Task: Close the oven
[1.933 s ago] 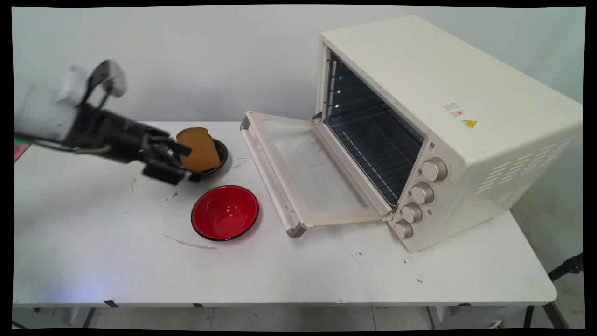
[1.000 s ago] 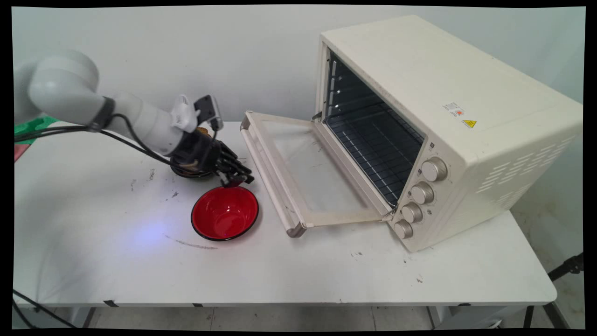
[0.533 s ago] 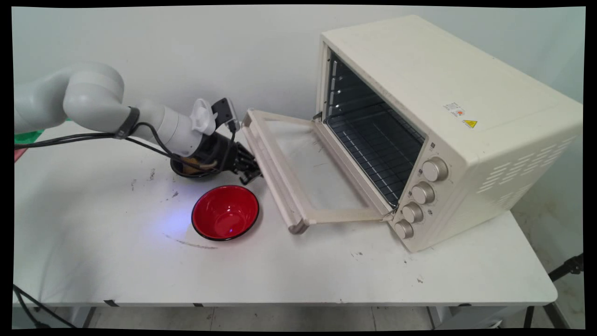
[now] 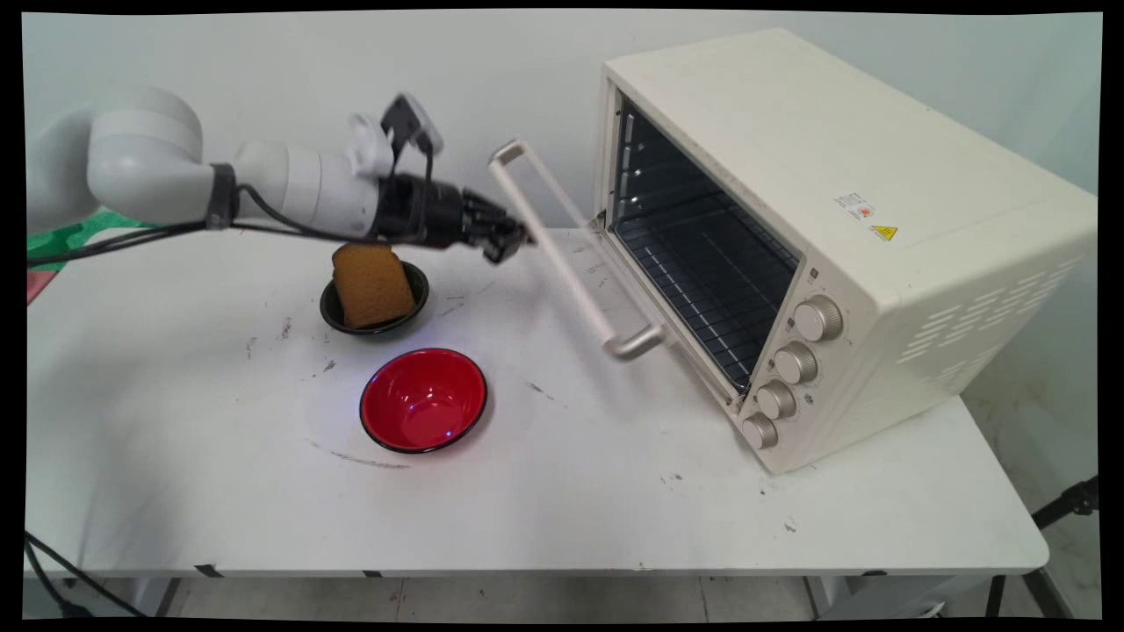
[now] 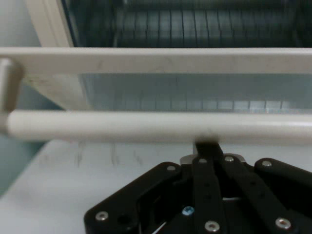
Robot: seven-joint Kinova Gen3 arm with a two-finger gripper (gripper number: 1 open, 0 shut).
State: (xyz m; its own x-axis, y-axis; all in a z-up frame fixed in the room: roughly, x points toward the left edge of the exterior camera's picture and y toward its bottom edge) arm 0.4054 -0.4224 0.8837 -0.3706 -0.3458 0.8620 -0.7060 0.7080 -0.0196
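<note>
My gripper (image 4: 514, 237) is shut, and its joined fingertips press against the cream door (image 4: 571, 263) of the toaster oven (image 4: 834, 202), just under the handle bar (image 4: 562, 241). The door stands tilted, about halfway between flat and closed. In the hand view the handle bar (image 5: 146, 126) runs across right above my gripper (image 5: 207, 147), with the door's glass and the oven's wire rack (image 5: 195, 24) behind it. To the left and below my hand, a slice of brown bread (image 4: 371, 283) leans in a small dark bowl (image 4: 413, 307).
An empty red bowl (image 4: 423, 399) sits on the white table (image 4: 219, 456) in front of the dark bowl. The oven fills the table's right half, its knobs (image 4: 795, 362) facing forward. Black cables hang from the arm at the left.
My hand went from the bread bowl rightward to the flat-lying oven door, got under its handle and lifted it. The door has swung up about halfway. The bread is uncovered again.
</note>
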